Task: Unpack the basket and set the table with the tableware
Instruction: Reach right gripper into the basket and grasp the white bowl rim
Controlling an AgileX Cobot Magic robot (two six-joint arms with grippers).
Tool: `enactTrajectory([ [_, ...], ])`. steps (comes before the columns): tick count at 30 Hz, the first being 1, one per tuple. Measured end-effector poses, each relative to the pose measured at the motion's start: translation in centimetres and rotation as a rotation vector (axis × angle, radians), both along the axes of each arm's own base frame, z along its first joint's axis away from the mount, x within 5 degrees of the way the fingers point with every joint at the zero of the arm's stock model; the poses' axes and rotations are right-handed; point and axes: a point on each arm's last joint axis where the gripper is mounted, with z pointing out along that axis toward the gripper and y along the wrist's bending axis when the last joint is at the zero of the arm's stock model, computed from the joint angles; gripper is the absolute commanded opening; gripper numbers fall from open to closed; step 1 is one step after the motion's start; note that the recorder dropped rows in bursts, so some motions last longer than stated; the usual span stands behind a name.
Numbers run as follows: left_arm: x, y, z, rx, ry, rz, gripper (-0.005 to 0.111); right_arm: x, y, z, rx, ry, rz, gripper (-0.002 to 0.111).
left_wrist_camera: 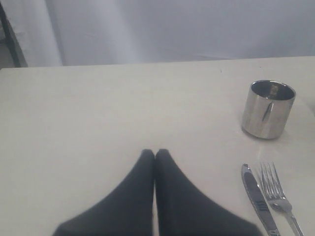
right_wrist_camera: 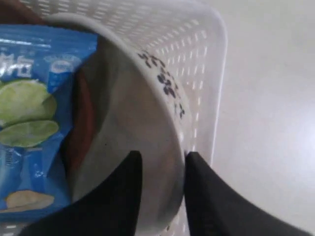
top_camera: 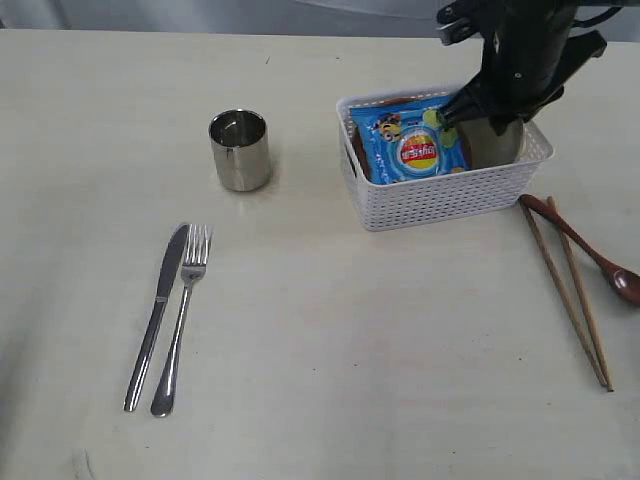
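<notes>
The white basket (top_camera: 440, 200) stands at the back right of the table (top_camera: 330, 330). It holds a blue chip bag (top_camera: 415, 145), an off-white bowl (top_camera: 497, 147) and a reddish-brown plate (right_wrist_camera: 82, 120) under the bag. My right gripper (top_camera: 487, 118) reaches into the basket. In the right wrist view the right gripper (right_wrist_camera: 162, 157) is open astride the bowl (right_wrist_camera: 133, 108) rim, one finger inside, the other between bowl and basket wall (right_wrist_camera: 206, 73). The left gripper (left_wrist_camera: 155, 153) is shut and empty above bare table. Cup (top_camera: 240, 150), knife (top_camera: 158, 310) and fork (top_camera: 182, 310) lie on the left.
Brown chopsticks (top_camera: 570, 295) and a dark red-brown spoon (top_camera: 590, 250) lie on the table right of the basket. The left wrist view shows the cup (left_wrist_camera: 268, 109), knife (left_wrist_camera: 256, 196) and fork (left_wrist_camera: 278, 194) off to one side of the shut fingers.
</notes>
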Motion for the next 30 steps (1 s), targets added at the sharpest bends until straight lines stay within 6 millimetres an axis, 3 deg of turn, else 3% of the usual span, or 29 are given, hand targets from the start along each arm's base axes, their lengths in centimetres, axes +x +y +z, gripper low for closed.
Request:
enactTrajectory([
  [3, 0.0, 0.0, 0.0, 0.0, 0.0, 0.0, 0.0, 0.1, -0.1, -0.2, -0.016, -0.003, 0.008, -0.001],
  [24, 0.0, 0.0, 0.0, 0.0, 0.0, 0.0, 0.0, 0.0, -1.0, 0.1, -0.139, 0.002, -0.022, 0.0],
  [30, 0.0, 0.0, 0.0, 0.0, 0.0, 0.0, 0.0, 0.1, -1.1, 2.2, -0.126, -0.051, -0.027, 0.0],
])
